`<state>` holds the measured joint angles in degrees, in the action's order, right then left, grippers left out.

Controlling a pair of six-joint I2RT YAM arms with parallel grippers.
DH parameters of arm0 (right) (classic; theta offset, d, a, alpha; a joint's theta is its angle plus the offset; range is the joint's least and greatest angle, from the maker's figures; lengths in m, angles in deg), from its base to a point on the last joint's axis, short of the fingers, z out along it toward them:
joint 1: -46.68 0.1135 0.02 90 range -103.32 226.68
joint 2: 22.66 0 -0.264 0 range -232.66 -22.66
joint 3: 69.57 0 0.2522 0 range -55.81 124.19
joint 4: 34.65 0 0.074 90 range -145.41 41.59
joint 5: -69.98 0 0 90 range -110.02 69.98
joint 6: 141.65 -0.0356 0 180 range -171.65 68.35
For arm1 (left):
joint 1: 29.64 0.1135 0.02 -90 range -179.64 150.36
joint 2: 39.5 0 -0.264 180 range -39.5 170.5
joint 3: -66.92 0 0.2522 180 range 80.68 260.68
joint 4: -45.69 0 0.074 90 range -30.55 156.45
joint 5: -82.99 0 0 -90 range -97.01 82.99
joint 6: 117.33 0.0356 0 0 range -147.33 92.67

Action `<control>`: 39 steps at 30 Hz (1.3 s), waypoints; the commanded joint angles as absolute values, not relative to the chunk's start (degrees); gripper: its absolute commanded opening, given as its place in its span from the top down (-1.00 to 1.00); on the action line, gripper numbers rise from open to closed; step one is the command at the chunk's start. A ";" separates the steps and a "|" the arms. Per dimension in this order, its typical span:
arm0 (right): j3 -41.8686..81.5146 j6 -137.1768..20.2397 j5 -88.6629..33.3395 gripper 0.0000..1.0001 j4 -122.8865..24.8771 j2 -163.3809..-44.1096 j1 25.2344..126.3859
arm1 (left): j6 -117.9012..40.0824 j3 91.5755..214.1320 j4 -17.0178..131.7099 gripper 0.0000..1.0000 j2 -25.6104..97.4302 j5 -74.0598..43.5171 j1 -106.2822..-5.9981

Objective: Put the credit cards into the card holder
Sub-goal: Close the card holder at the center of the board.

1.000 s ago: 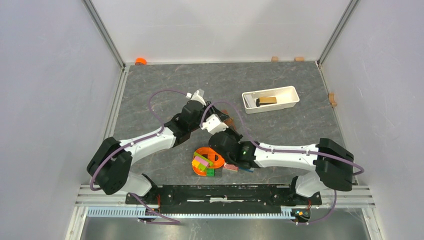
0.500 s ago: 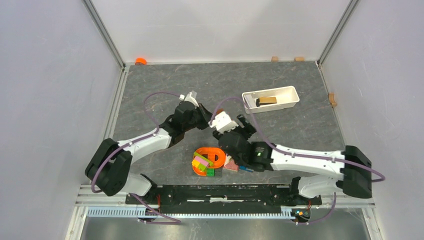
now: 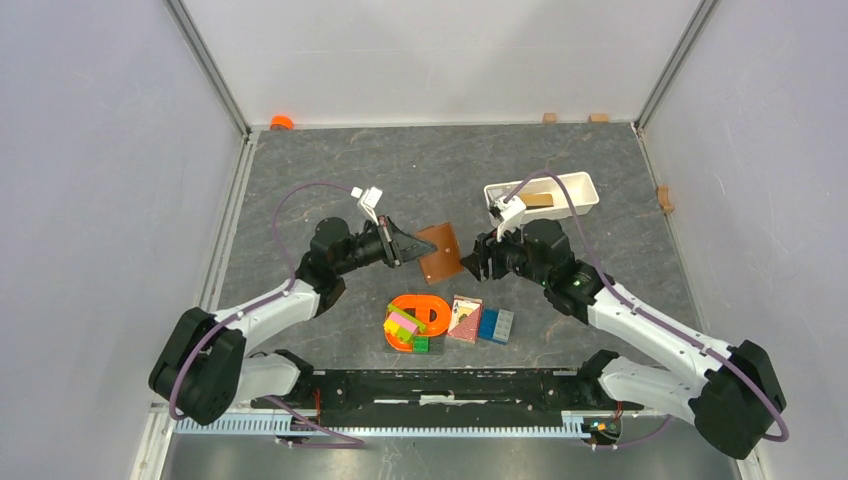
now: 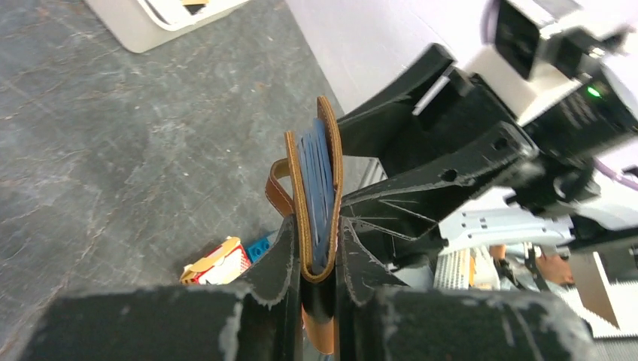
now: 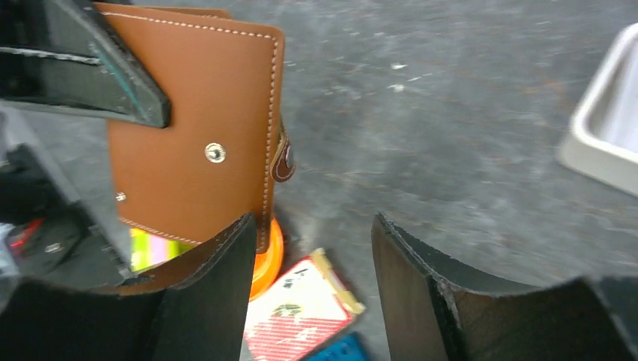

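The brown card holder (image 3: 441, 252) is held up off the table, edge-on in the left wrist view (image 4: 326, 162). My left gripper (image 3: 405, 245) (image 4: 320, 252) is shut on its folded bottom edge. Bluish credit cards (image 4: 319, 177) stand inside it between the two leather flaps. My right gripper (image 3: 480, 258) (image 5: 312, 252) is open with nothing between its fingers, just right of the holder. In the right wrist view the holder's snap side (image 5: 195, 128) fills the upper left, and its lower corner sits beside my left fingertip (image 5: 218, 263).
Below the holder lie an orange ring toy with coloured blocks (image 3: 415, 322), a red playing-card pack (image 3: 464, 318) (image 5: 297, 312) and blue blocks (image 3: 496, 325). A white tray (image 3: 592, 196) holding a brown item sits at the back right. An orange cap (image 3: 282, 122) lies at the far left corner.
The arms have drawn apart. My right gripper opened and turned, still just beside the card holder. My left gripper pulled back left and now holds the holder up alone.
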<state>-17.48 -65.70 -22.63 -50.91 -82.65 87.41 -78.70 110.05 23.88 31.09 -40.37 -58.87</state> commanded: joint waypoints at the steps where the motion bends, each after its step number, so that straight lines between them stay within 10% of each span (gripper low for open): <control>1: -21.84 -76.02 -47.05 -0.22 -35.84 -81.38 83.95 | -81.48 107.45 8.64 0.95 29.46 -47.11 -58.74; 15: -27.00 -85.84 -56.89 0.33 -22.43 -84.60 83.42 | -86.89 104.68 -3.17 0.86 30.13 -50.08 -58.88; 27: -28.04 -88.59 -55.52 0.90 -18.47 -86.16 83.43 | -85.04 104.82 0.38 0.16 31.49 -47.80 -62.15; 34: -25.10 -81.79 -48.40 0.76 -30.38 -84.99 83.39 | -83.10 104.46 4.27 0.85 30.92 -45.89 -62.68; 39: -23.37 -77.89 -39.58 0.24 -38.85 -80.66 82.69 | -78.78 104.07 12.62 0.96 27.62 -41.54 -62.69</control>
